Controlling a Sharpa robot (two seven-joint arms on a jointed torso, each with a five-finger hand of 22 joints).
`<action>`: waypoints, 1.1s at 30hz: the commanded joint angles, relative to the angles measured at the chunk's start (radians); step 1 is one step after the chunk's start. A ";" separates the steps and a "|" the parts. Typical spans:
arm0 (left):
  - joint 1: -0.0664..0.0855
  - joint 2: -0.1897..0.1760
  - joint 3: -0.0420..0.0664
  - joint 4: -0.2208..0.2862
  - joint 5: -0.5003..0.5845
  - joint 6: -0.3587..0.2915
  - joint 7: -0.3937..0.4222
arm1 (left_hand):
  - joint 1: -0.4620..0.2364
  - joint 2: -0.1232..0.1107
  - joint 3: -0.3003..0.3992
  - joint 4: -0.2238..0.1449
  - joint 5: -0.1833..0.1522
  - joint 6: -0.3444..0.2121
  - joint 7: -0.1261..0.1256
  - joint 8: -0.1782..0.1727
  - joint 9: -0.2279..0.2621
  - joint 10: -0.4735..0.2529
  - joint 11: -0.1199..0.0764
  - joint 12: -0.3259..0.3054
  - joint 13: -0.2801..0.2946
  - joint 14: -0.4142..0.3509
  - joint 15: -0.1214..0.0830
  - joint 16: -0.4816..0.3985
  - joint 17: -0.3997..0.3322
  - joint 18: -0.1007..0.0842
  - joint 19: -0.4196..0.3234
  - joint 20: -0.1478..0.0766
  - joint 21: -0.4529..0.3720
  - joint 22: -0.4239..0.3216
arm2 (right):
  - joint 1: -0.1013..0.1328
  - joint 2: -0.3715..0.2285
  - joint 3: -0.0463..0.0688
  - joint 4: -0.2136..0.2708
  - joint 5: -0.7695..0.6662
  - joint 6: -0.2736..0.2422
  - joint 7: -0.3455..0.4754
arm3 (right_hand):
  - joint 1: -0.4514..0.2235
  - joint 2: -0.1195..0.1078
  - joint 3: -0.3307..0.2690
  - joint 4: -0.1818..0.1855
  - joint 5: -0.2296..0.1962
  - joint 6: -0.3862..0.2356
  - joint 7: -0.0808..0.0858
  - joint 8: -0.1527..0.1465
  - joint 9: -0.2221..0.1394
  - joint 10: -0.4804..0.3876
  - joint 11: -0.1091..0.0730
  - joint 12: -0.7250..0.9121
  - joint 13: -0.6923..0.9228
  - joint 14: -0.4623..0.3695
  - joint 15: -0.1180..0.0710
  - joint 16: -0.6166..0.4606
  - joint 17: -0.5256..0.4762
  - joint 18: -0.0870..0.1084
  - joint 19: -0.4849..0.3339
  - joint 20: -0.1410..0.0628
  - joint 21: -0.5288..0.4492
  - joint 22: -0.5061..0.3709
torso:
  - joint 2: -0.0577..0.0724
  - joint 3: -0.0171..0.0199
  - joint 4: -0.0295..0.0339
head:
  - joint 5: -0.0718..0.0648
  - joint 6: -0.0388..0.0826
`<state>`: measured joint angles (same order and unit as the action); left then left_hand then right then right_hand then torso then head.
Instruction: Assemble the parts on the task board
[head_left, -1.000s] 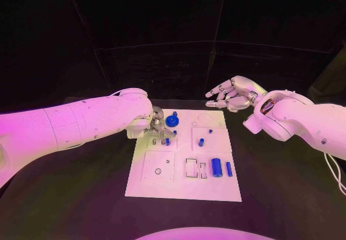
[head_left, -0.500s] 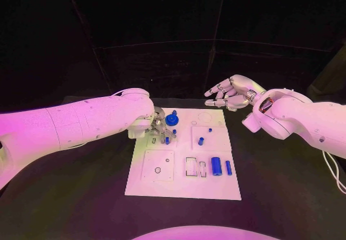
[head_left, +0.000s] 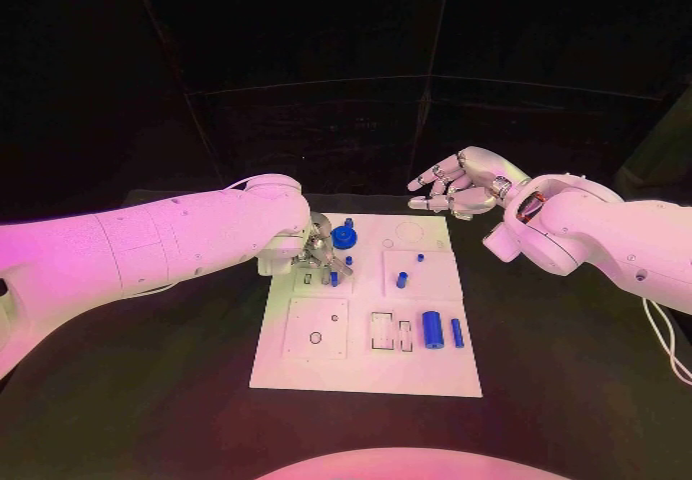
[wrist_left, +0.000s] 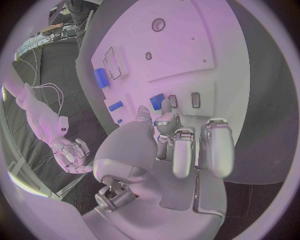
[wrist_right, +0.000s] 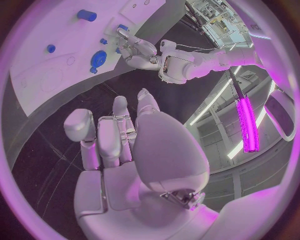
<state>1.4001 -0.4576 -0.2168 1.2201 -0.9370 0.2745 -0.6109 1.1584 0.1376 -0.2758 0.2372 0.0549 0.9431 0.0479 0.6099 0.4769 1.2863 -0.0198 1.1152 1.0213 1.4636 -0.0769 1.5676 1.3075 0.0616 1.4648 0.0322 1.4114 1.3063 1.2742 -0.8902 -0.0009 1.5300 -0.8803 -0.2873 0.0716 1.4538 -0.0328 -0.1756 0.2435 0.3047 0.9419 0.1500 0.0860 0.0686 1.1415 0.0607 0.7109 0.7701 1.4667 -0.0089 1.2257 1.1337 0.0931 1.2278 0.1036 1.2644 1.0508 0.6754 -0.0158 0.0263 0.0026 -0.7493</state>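
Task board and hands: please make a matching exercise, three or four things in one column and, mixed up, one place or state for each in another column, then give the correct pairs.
Things:
1. left hand
2. right hand
3. large blue cylinder
4. round blue part

Places or states:
A. lying on the near right part of the task board
B. raised beyond the board's far edge, holding nothing, fingers apart
C. low over the board's far left part, fingers at a small blue part
D. on the board near its far edge, just beside the left hand

Pairs: 1-C, 2-B, 3-A, 4-D
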 joint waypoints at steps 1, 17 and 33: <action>0.001 0.002 0.000 0.000 -0.005 0.022 -0.001 | 0.014 -0.001 0.002 -0.008 -0.002 -0.009 0.002 0.007 0.003 -0.003 -0.001 0.005 0.001 0.107 -0.007 0.003 0.263 -0.011 0.028 -0.008 0.006 0.001 | 0.002 0.001 0.001 0.000 -0.002 0.009 0.001 | 0.002 0.010 -0.006 -0.001 0.005 0.002 -0.004 0.006 0.001 0.004 -0.003 -0.006 -0.001 0.005 -0.007 -0.005 -0.002 0.020 -0.001 -0.008 -0.006 -0.001 | 0.000 0.0001 0.0001 | -0.001 -0.001; 0.000 0.006 0.000 -0.007 -0.005 0.039 -0.004 | 0.042 0.001 0.024 -0.039 -0.002 -0.019 0.002 0.017 0.020 -0.003 -0.001 0.007 0.002 0.107 -0.007 0.003 0.263 -0.011 0.028 -0.008 0.008 0.006 | 0.002 0.003 0.001 -0.001 -0.002 0.013 0.001 | 0.004 0.012 -0.007 -0.002 0.012 0.002 -0.004 0.006 0.001 0.004 -0.003 -0.006 -0.004 0.005 -0.007 -0.006 -0.002 0.020 -0.001 -0.008 -0.008 -0.003 | 0.000 0.0006 0.0000 | -0.003 -0.006; 0.000 0.003 -0.001 0.002 0.004 0.013 0.024 | 0.235 0.065 0.230 -0.204 0.001 -0.056 -0.007 -0.009 0.026 -0.024 -0.012 -0.021 -0.016 0.107 -0.018 0.003 0.263 -0.009 0.024 -0.020 0.003 0.003 | 0.002 0.006 0.001 -0.003 -0.002 0.015 0.002 | 0.007 0.015 -0.009 -0.002 0.019 0.002 -0.004 0.007 0.001 0.004 -0.003 -0.006 -0.006 0.005 -0.008 -0.007 -0.002 0.020 -0.001 -0.008 -0.009 -0.004 | 0.000 0.0008 0.0002 | -0.002 -0.008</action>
<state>1.4017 -0.4540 -0.2156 1.2192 -0.9364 0.2965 -0.6040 1.3618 0.1827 -0.0913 0.0733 0.0499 0.8928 0.0410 0.6038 0.5006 1.2654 -0.0307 1.0956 1.0064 1.4687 -0.0893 1.5676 1.3075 0.0616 1.4660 0.0166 1.4153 1.3076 1.2742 -0.8849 -0.0009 1.5267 -0.8808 -0.2791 0.0691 1.4606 -0.0260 -0.1783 0.2408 0.3196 0.9419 0.1500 0.0860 0.0684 1.1415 0.0607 0.7110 0.7654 1.4667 -0.0089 1.2243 1.1325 0.0930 1.2278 0.1036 1.2605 1.0485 0.6758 -0.0150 0.0268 -0.0009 -0.7573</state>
